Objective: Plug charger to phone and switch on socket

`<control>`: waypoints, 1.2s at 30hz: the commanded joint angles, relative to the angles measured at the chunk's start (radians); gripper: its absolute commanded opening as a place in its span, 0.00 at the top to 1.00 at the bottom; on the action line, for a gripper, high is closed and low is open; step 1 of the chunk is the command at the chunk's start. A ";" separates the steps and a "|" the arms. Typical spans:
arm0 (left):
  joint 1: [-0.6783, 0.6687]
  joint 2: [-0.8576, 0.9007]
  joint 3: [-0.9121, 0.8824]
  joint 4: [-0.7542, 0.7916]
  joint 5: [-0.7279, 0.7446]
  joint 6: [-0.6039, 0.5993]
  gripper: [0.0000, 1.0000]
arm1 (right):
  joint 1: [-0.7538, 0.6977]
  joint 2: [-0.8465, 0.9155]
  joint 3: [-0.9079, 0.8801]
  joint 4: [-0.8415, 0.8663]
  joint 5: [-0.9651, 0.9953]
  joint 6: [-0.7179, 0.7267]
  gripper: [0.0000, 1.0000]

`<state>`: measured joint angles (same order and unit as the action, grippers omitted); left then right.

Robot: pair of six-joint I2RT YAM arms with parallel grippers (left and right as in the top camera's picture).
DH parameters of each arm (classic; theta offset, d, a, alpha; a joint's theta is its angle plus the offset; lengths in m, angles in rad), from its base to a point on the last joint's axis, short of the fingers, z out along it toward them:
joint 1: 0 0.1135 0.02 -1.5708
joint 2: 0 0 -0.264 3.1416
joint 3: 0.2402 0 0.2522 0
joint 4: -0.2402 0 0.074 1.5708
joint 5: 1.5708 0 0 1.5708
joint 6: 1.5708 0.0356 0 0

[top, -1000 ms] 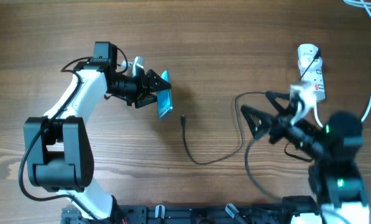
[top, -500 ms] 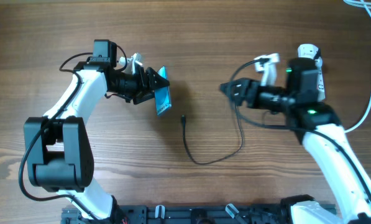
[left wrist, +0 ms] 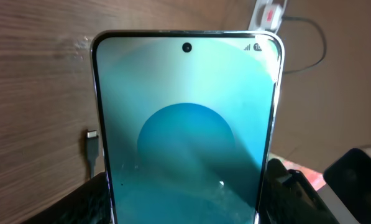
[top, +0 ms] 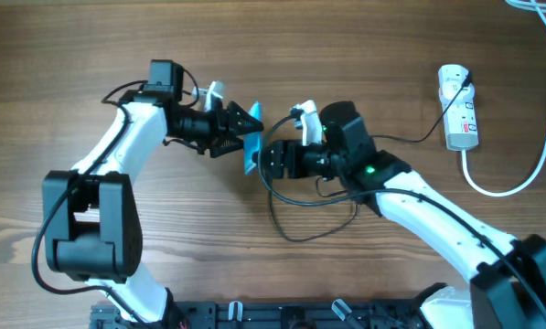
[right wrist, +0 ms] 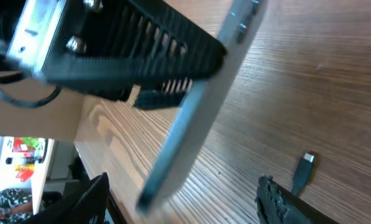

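The phone [top: 251,151] is held on edge above the table, turquoise screen toward the left wrist camera, where the phone [left wrist: 185,124] fills most of the view. My left gripper [top: 240,133] is shut on its lower sides. My right gripper [top: 273,157] stands open just right of it. In the right wrist view the phone [right wrist: 191,130] shows edge-on, its end between my right fingers [right wrist: 86,199] without touching either. The charger's black cable [top: 295,236] loops on the table, its connector [right wrist: 304,168] lying loose beside the right finger. The socket [top: 459,110] lies far right.
The socket's thick white cord [top: 519,174] curves along the right edge of the table. Another white cable [top: 538,14] crosses the top right corner. The right arm [top: 419,206] stretches low over the cable loop.
My right arm has swung from the socket side across to the phone, its jaws narrowing a little. My left gripper has shifted the phone slightly to the right.
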<state>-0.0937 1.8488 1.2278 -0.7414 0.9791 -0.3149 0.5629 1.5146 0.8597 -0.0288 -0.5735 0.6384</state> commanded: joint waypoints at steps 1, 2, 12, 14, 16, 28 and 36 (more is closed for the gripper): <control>-0.045 -0.020 0.016 0.000 -0.024 0.054 0.32 | 0.013 0.042 0.019 0.021 0.028 0.109 0.27; -0.055 -0.020 0.016 -0.002 -0.032 0.069 0.32 | 0.013 0.048 0.019 0.021 0.028 0.132 0.29; -0.092 -0.020 0.016 -0.008 -0.038 0.148 0.32 | 0.013 0.051 0.019 0.012 0.028 0.253 0.70; -0.092 -0.020 0.016 -0.006 -0.038 0.152 0.32 | 0.013 0.051 0.019 0.009 0.028 0.255 0.82; -0.092 -0.020 0.016 -0.002 -0.038 0.152 0.29 | 0.013 0.051 0.019 0.009 0.027 0.256 0.96; 0.059 -0.070 0.016 0.223 0.532 0.142 0.34 | -0.101 0.050 0.019 0.241 -0.266 0.231 0.96; 0.081 -0.082 0.016 0.267 0.598 0.111 0.44 | -0.106 0.051 0.019 0.394 -0.308 0.214 0.96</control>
<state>-0.0063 1.8042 1.2285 -0.4778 1.5139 -0.1921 0.4568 1.5635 0.8600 0.3584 -0.8398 0.8845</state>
